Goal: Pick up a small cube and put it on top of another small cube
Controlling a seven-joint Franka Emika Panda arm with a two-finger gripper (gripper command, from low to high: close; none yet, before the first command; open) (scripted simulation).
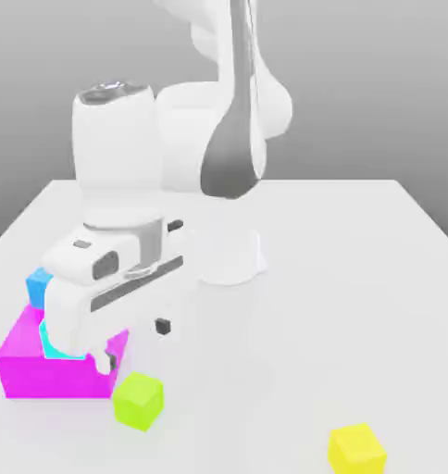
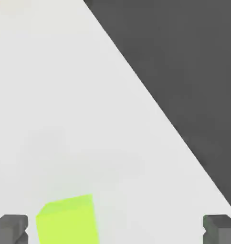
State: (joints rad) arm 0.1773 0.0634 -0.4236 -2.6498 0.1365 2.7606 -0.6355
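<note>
Lime cube (image 1: 138,400) sits flat, corner turned toward the exterior camera.

**Setting: white table, grey surround**

A plain white table (image 1: 357,278) spans the exterior view, matte and evenly lit, faint soft shadows on it. Behind it rises a bare grey backdrop. In the hand view, dark grey floor (image 2: 184,57) lies beyond the table's edge.

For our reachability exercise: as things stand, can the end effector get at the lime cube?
Probably yes. The open end effector hangs just above the lime cube, which stands apart from the magenta block with nothing on top of it.
</note>
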